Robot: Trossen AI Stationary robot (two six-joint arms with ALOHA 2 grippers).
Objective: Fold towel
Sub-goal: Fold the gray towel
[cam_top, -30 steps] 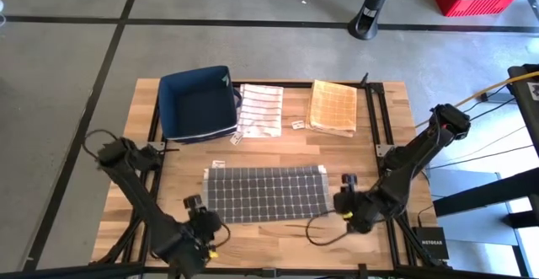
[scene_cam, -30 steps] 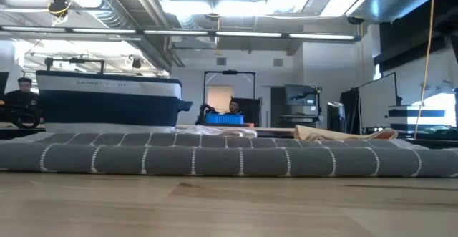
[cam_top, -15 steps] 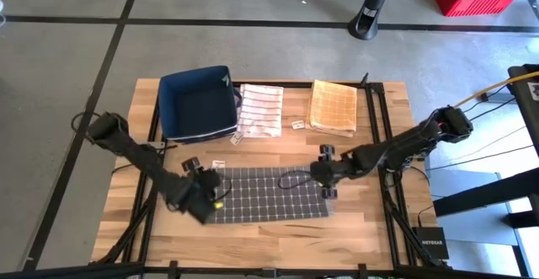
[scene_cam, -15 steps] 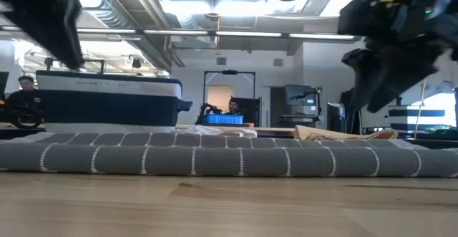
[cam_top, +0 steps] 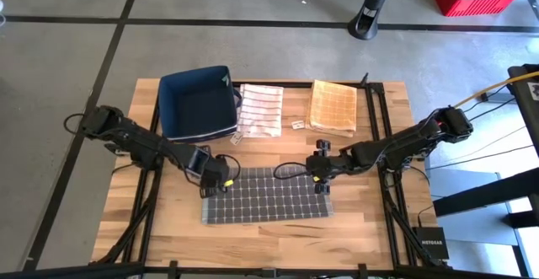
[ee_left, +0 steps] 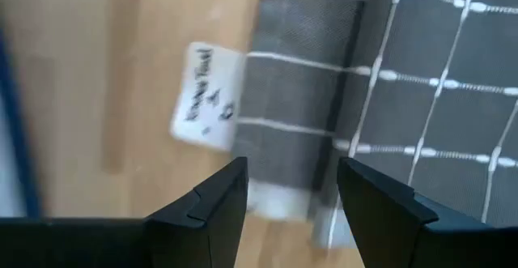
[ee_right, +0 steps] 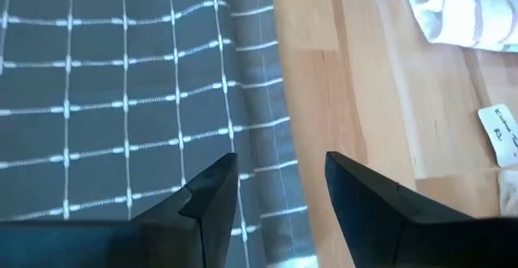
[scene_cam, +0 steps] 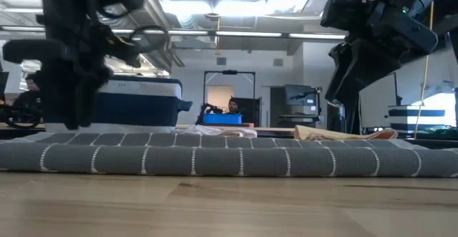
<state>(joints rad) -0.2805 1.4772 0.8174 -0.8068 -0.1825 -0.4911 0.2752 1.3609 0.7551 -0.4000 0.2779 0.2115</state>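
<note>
You have both the left gripper (cam_top: 216, 179) and right gripper (cam_top: 321, 176) wide over the grey towel's (cam_top: 265, 196) far corners, ready to pinch them.

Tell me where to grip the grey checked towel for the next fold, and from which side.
Probably the grey towel's two far corners, from above. It lies flat in a wide strip, and the open left pincer and open right pincer hang over those corners.

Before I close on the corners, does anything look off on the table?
Nothing stands out. The gray towel lies flat, edges roughly square to the table. The left hand and right hand hover open over its far corners.
</note>
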